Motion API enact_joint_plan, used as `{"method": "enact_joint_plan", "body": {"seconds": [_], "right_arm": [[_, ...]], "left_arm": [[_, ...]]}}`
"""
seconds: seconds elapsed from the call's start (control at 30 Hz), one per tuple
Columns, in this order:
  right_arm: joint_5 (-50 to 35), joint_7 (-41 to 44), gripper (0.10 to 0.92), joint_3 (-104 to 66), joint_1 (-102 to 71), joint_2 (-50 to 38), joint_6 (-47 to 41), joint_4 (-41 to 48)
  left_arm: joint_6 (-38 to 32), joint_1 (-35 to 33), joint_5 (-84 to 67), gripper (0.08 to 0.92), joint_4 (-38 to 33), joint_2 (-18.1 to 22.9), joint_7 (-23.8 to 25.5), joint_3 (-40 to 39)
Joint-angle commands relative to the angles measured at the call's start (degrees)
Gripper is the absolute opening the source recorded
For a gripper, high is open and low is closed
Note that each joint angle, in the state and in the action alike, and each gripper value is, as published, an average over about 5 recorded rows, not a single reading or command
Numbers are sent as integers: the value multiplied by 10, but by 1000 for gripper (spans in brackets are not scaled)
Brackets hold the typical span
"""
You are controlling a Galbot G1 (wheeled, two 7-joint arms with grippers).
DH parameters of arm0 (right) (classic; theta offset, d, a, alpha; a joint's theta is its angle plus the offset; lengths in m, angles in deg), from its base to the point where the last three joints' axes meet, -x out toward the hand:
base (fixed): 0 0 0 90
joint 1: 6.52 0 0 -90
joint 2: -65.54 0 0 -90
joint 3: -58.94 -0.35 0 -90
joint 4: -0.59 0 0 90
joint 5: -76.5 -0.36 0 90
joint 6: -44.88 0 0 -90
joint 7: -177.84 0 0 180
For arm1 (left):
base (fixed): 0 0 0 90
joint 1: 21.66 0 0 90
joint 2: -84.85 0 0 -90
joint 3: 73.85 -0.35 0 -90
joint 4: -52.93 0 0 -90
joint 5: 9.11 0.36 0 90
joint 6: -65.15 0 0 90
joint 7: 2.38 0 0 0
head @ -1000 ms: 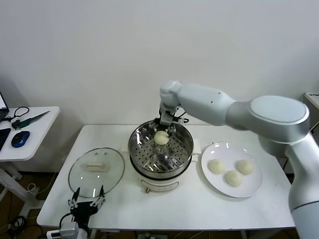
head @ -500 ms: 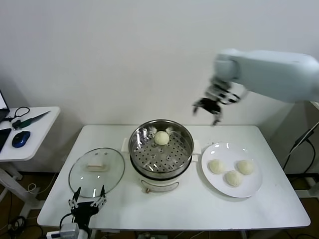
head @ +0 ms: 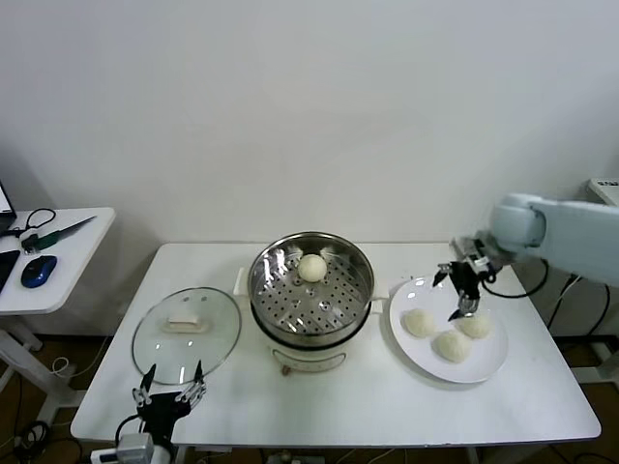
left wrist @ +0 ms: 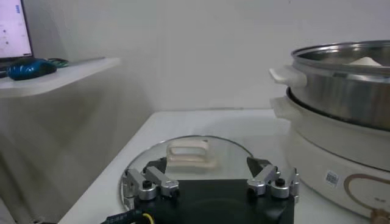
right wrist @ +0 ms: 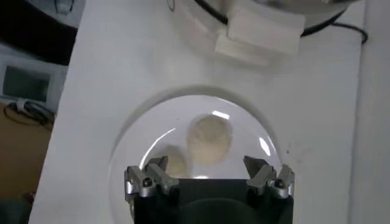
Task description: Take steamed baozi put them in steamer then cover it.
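The right gripper (head: 458, 292) hangs at the right of the head frame, jaws spread wide and empty, over the far edge of a flat white plate (head: 488, 365) that carries three baozi (head: 420, 323). In the right wrist view its two fingers (right wrist: 149, 179) stand apart at the bottom of the frame, with one bun centred between them lower down on the plate and a second bun partly hidden behind the finger at lower left. The arm behind the gripper reaches in from the right edge of the head frame. Left of the plate, at centre frame, stands the steamer (head: 311, 290), a shiny steel pot with a perforated floor on a cream-white base; a fourth baozi (head: 311, 268) lies inside it near the far rim. The pot is uncovered. The cover (head: 187, 332), a clear glass lid with a cream-white bar handle, lies flat on the white table (head: 368, 406) at lower left of the head frame, just beside the steamer. The left gripper (head: 166, 393) sits at the bottom left of the head frame by the table's near edge, just in front of the lid, its jaws likewise spread and holding nothing. At the far left edge, a side table (head: 53, 253) bears a blue mouse (head: 39, 270).
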Motion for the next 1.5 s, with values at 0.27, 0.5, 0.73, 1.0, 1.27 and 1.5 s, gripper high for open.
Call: {"method": "enact_joint_plan", "body": {"seconds": [0.27,0.5,0.73,1.0,1.27,1.5], "right_arm": [[46,-40,823,-157,-202,60,-67,124],[47,-36,823,-156,-209,84,-68,145],[38,-33,767,-158,-199,93,-64,151],[1,6,615,-117,-118,73,-51,111],[-106,69,611,83,184,87,-23,47],[-275,46,611,95,361,174,-72,-56]], "left_arm": [[-9,-9,1,823,6,0,-4,2],[-7,-12,1,823,4,0,-5,3],[-5,-10,0,823,3,0,-6,4],[-1,-11,0,823,-4,0,-5,4],[2,-13,1,823,-12,-2,-5,1],[5,-9,-1,823,-17,-7,-3,-4]]}}
